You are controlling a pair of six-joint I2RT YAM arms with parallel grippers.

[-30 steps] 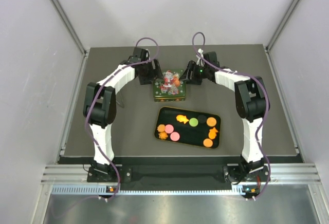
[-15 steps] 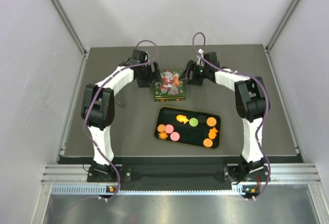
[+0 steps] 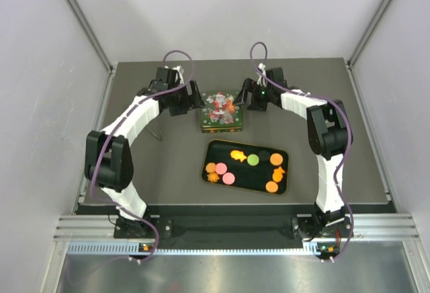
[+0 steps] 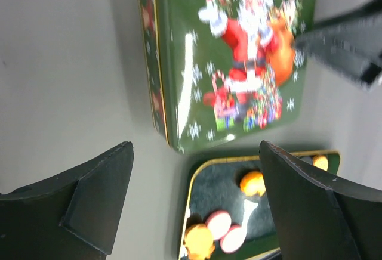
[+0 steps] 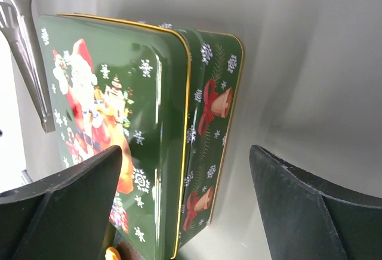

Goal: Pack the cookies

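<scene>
The cookies (image 3: 228, 178), orange, pink and one green, lie spread on a black tray (image 3: 246, 181) in the middle of the table. Behind the tray stands the square green Santa tin (image 3: 220, 111) with its lid on. My left gripper (image 3: 189, 102) is open just left of the tin, nothing between its fingers. In the left wrist view my left gripper (image 4: 196, 148) frames the tin's (image 4: 233, 57) corner and the tray's pink and orange cookies (image 4: 218, 223). My right gripper (image 3: 250, 99) is open at the tin's right side. In its wrist view my right gripper (image 5: 185, 150) straddles the tin's (image 5: 119, 111) right edge.
Metal tongs (image 3: 158, 132) lie on the table left of the tin and show as tongs (image 5: 27, 63) past the tin in the right wrist view. Grey walls close in the table's left, right and back sides.
The left arm has swung out to the left and its gripper has drawn back from the tin. Both grippers have opened wider. The tin and tray have not moved.
</scene>
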